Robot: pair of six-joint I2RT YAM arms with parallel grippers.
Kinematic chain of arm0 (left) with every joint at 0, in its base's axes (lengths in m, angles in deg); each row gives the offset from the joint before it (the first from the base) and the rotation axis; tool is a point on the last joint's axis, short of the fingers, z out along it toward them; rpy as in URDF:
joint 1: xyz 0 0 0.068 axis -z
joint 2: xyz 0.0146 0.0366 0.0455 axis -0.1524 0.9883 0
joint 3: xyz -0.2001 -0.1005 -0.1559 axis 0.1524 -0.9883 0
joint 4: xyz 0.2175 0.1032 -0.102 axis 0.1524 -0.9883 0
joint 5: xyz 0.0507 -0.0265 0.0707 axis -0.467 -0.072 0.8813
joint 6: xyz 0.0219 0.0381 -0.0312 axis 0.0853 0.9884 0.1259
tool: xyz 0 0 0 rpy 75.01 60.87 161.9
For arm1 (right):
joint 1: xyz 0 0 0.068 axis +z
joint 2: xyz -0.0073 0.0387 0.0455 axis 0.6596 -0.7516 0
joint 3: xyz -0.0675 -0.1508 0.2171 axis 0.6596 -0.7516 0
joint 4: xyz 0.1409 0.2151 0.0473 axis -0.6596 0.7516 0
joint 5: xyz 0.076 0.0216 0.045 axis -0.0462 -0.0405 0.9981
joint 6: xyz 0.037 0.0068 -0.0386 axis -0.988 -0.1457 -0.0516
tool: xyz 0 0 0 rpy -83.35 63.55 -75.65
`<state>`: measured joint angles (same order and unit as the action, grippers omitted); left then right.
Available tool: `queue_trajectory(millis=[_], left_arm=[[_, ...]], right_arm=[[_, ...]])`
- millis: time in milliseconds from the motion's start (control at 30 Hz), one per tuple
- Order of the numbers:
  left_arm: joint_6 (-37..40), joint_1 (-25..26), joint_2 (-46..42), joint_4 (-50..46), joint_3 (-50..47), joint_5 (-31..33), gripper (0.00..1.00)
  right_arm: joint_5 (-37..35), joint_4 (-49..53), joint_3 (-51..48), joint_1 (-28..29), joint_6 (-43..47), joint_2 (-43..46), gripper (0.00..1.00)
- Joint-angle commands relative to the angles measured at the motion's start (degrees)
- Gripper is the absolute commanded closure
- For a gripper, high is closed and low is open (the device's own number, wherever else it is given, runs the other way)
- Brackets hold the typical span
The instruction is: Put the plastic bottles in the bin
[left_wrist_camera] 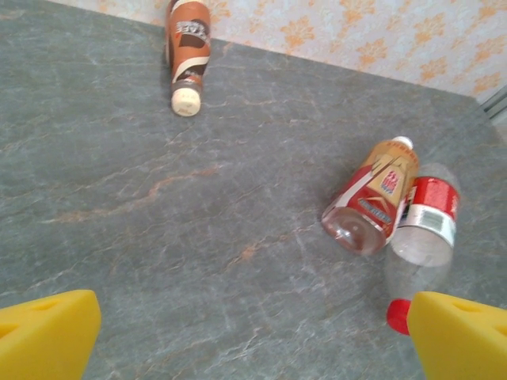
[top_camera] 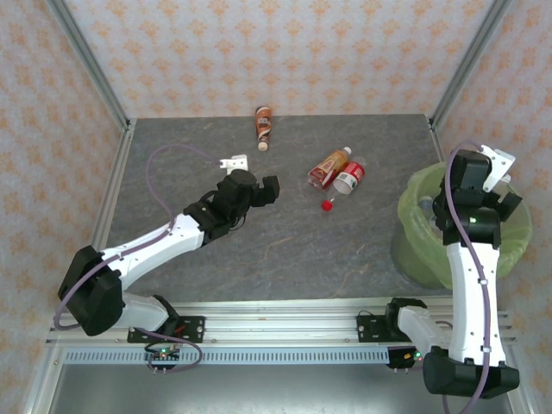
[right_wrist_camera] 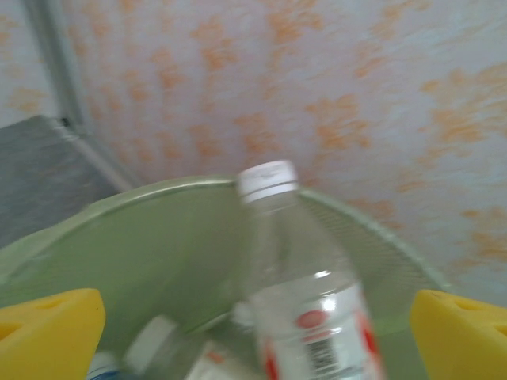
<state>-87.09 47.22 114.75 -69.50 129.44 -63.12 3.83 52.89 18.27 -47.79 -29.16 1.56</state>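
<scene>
Three plastic bottles lie on the grey table: a brown-orange one [top_camera: 263, 127] [left_wrist_camera: 188, 47] at the back, and an orange-red one [top_camera: 329, 167] [left_wrist_camera: 374, 198] beside a clear red-labelled one [top_camera: 348, 178] [left_wrist_camera: 428, 226] with a red cap [left_wrist_camera: 398, 315]. My left gripper [top_camera: 259, 191] [left_wrist_camera: 253, 340] hovers open, just left of that pair, nothing between its fingers. My right gripper [top_camera: 483, 172] [right_wrist_camera: 257, 340] is open above the green-lined bin [top_camera: 414, 233] [right_wrist_camera: 158, 206]. A blurred clear bottle with a white cap [right_wrist_camera: 309, 301] stands between its fingers, touching neither. More bottles [right_wrist_camera: 150, 352] lie inside the bin.
A small white bracket [top_camera: 233, 161] is fixed to the left gripper. Patterned walls and metal corner posts [top_camera: 90, 60] close in the table at the back and sides. The bin stands at the table's right edge.
</scene>
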Motion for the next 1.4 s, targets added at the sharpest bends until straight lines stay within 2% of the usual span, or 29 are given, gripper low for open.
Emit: queue_trajectory(millis=[0,200,367,433,533,600,700,867,900,1000,1033,1133,1233,1300,1367], left_arm=[[0.53,-0.22,0.62,-2.48,3.02,-2.47,0.00],[-1.72,-0.22,0.71,-3.83,4.33,-4.59,0.00],[-2.11,-0.23,1.72,-5.61,6.43,-6.01,0.00],[-2.11,-0.22,2.03,-5.85,7.02,-6.27,0.00],[-2.76,-0.27,2.30,-5.38,7.16,-5.97,0.00],[-3.40,-0.23,2.46,-5.10,7.17,-5.72,0.00],[-3.87,-0.25,2.57,-4.94,7.20,-5.70,0.00],[-3.10,-0.23,2.58,-5.75,7.29,-4.99,0.00],[-3.05,-0.25,2.57,-6.05,7.30,-4.68,0.00],[-3.24,-0.24,2.65,-5.72,6.63,-4.46,0.00],[-3.34,-0.23,2.65,-5.38,6.23,-4.59,0.00],[-3.34,-0.26,2.91,-4.36,5.58,-5.26,0.00],[-2.91,-0.30,3.41,-4.19,5.79,-6.00,0.00],[-2.84,-0.32,3.54,-4.02,5.93,-6.37,0.00],[-2.73,-0.40,3.54,-4.18,5.98,-6.33,0.00]], right_arm=[[7.88,5.13,-1.77,-0.02,-7.22,-1.97,0.01],[-2.32,4.00,-10.57,-0.94,-10.26,-4.43,0.01],[-2.54,3.39,-12.05,-0.87,-9.97,-2.29,0.01],[1.32,2.64,-10.56,-0.92,-7.90,-0.58,0.01],[15.32,0.60,-8.55,-0.90,-4.80,3.51,0.01],[24.36,-1.93,-8.42,-0.81,-5.19,7.04,0.01],[33.73,-5.44,-9.38,-0.85,-6.42,10.81,0.01],[52.76,-10.11,-9.31,-0.51,-8.57,10.67,0.01],[53.04,-10.37,-8.78,-0.14,-9.10,10.24,0.01],[46.20,-10.25,-6.73,0.60,-10.28,8.79,0.01],[46.08,-10.25,-6.13,0.82,-10.22,8.19,0.01],[52.84,-12.04,-5.10,2.72,-12.02,5.97,0.01],[58.95,-15.39,-4.98,7.23,-13.59,3.53,0.01],[58.16,-16.68,-4.56,11.63,-13.70,1.56,0.01],[54.33,-17.47,-4.20,15.93,-13.42,-0.41,0.01]])
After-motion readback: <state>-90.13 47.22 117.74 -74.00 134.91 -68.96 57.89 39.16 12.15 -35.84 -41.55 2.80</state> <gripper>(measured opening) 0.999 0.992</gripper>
